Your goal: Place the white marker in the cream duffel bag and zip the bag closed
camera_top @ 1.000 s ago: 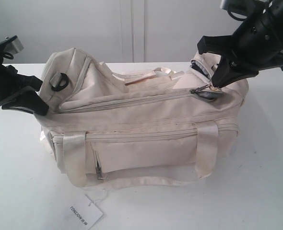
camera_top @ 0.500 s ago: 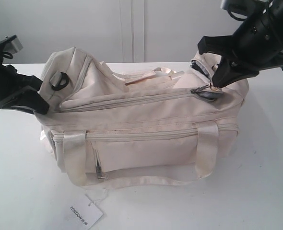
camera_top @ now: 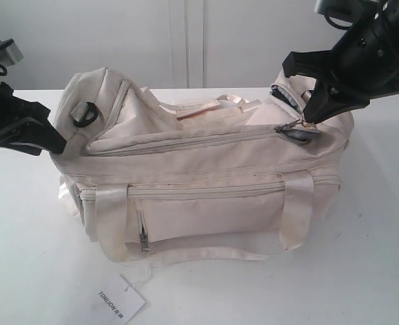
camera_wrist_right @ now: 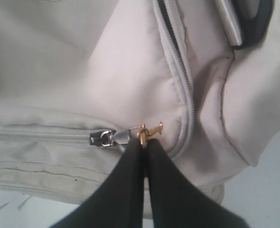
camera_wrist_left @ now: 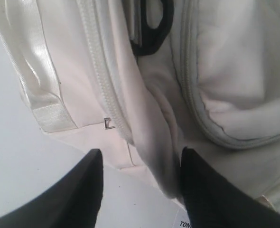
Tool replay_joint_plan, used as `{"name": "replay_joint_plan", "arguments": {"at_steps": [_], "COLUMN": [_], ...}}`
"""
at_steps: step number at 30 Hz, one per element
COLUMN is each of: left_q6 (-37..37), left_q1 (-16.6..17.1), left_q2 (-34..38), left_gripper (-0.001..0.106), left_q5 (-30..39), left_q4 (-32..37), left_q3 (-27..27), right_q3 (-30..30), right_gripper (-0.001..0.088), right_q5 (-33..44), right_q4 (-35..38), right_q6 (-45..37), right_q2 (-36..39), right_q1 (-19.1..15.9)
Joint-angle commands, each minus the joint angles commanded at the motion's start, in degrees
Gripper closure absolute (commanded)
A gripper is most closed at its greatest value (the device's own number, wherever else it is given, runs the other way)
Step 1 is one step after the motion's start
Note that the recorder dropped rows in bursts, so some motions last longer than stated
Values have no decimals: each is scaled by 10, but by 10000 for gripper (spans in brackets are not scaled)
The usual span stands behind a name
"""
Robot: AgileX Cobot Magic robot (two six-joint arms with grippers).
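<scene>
The cream duffel bag (camera_top: 206, 183) lies lengthwise on the white table, and its top zipper (camera_top: 186, 143) runs shut up to the slider (camera_top: 293, 133) at the right end. My right gripper (camera_top: 308, 120) is shut on the metal key-ring zipper pull (camera_wrist_right: 148, 130), just beyond the grey slider (camera_wrist_right: 102, 138). My left gripper (camera_top: 51, 143) stands open at the bag's left end. A fold of cream fabric (camera_wrist_left: 154, 142) lies against one finger (camera_wrist_left: 206, 190), with bare table between the jaws. The white marker is out of view.
A white paper tag (camera_top: 120, 301) lies on the table (camera_top: 362, 271) in front of the bag. A black strap ring (camera_top: 86, 114) sits on the bag's left end and satin handle straps (camera_top: 220, 103) lie across its top. A pale wall stands behind.
My left gripper has drawn back to the left and slightly up, off the bag's end. The bag and my right gripper with the pull have shifted a little to the right.
</scene>
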Motion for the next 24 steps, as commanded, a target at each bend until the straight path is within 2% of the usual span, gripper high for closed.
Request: {"name": "replay_joint_plan", "arguments": {"at_steps": [8, 11, 17, 24], "left_q6": [50, 74, 111, 116], "left_q1": [0, -11, -62, -137], "left_q2": [-46, -56, -63, -73], "left_gripper": [509, 509, 511, 517], "left_q5": [0, -1, -4, -32], "left_q4": [-13, -22, -17, 41], "left_q3": [0, -1, -4, -4], "right_q3": [0, 0, 0, 0], "right_gripper": [868, 868, 868, 868], "right_q5": [0, 0, 0, 0], "right_q4": [0, 0, 0, 0], "right_q6": [0, 0, 0, 0], "right_q2": [0, 0, 0, 0], "right_q1": [0, 0, 0, 0]}}
